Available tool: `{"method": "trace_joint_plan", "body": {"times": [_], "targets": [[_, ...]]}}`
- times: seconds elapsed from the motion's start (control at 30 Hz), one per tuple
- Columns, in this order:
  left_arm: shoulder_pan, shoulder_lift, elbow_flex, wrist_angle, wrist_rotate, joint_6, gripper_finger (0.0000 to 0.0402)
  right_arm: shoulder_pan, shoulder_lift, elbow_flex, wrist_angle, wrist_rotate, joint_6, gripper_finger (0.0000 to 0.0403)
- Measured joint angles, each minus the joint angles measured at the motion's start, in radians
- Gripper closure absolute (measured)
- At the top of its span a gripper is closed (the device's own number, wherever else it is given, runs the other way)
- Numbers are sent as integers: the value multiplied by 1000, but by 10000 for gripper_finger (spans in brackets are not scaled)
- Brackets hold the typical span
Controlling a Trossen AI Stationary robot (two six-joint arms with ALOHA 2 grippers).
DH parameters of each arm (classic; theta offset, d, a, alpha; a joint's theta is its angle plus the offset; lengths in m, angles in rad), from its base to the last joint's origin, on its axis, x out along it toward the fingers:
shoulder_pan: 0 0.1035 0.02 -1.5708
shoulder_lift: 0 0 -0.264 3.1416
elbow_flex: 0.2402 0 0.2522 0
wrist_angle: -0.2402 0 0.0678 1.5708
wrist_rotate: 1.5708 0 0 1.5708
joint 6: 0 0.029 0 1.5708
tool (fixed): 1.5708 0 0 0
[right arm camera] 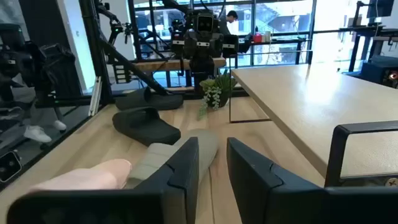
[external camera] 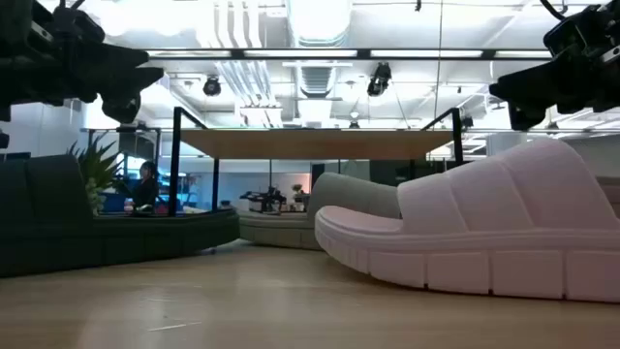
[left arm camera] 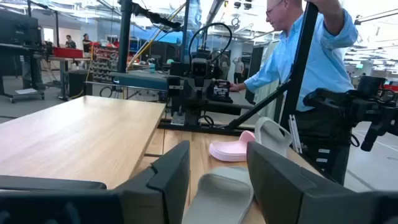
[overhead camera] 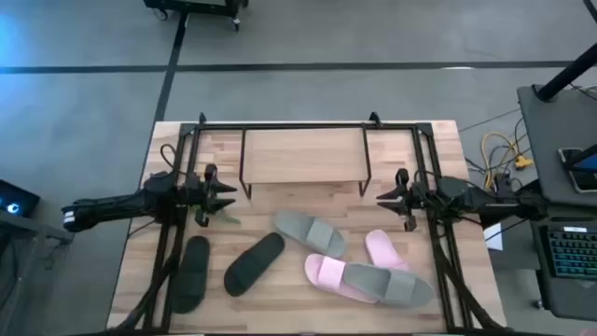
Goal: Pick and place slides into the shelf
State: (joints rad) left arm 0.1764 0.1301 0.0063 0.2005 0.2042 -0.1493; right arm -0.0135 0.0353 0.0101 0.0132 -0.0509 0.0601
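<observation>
Slides (overhead camera: 308,231) lie between both raised, empty hands.

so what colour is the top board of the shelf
Light natural wood; the shelf top board shows best in the high view.

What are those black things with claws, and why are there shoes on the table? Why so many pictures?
Those are two robot arms. Each ends in a pincer: the left pincer and the right pincer. Both hang empty above the wooden table, on either side of the small shelf.

One picture looks down from above, one sits low on the tabletop, and two ride on the arms' wrists.

Six slides lie on the table: two black, two grey-green, two pink. A little plant stands there too. The robot must put the slides into the shelf.
</observation>
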Motion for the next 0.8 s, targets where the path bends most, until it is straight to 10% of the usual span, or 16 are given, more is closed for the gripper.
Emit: {"method": "trace_joint_plan", "body": {"times": [0.8], "targets": [[0, 0, 0, 0, 0, 0, 256, 0, 0, 0, 0, 0, 0, 325]]}}
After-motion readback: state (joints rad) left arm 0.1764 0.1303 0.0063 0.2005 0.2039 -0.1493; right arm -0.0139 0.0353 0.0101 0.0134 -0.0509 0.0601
